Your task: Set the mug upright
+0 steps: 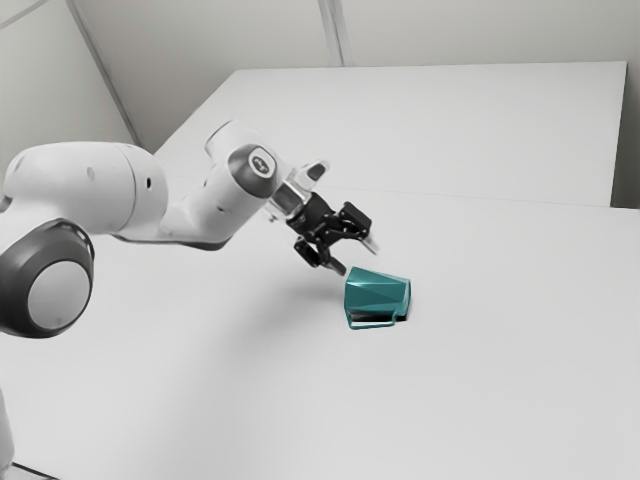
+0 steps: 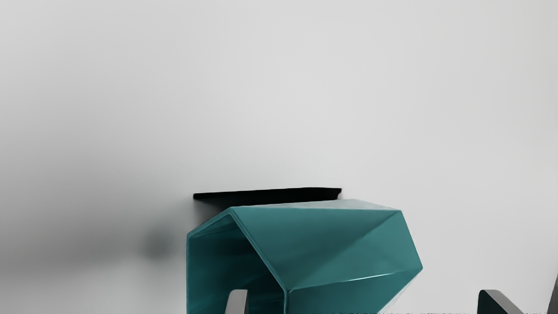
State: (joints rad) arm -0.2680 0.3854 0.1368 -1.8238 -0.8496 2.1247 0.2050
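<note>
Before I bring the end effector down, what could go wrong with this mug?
One finger of the open end effector overlaps the mouth of the mug in the wrist view, so lowering might strike the rim or put that finger inside.

The mug lies on its side with slanted facets; closing could make it skid or roll.

Its handle sits low, and might catch the table during tipping.

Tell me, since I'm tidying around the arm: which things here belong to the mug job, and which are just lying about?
For the job:
Teal mug, on its side
Fingers, open

Not part of it:
White table, merely the surface beneath
Thin dark line, perhaps a cable, exterior view's lower left
</note>
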